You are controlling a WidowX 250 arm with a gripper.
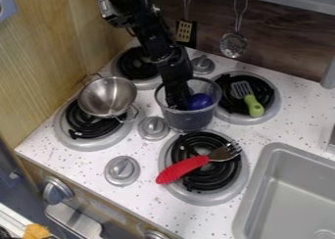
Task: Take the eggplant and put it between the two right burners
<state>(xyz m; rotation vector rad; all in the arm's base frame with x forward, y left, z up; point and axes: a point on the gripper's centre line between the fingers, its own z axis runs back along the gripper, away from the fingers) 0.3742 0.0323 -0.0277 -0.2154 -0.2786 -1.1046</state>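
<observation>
Grey sink nearest the camera, lower right of the worktop. And the eggplant, a rounded purple-blue shape, is down inside the mesh basket, up against the side of my pincer. Wide, narrow or gripping? I can't tell from here; the mesh and the arm hide it. That's my worry: a poor bite on that smooth skin and it slips on the way up. Lift too low or aslant, and the rim could knock it loose or drag the basket along.

Next ring out, the front right burner has a red-handled fork lying across it, and the rear right burner carries a green-handled spatula. The gap between those burners looks tight, so a careless drop could roll onto a coil. Over left, a steel pot sits well apart, out of the way.
</observation>
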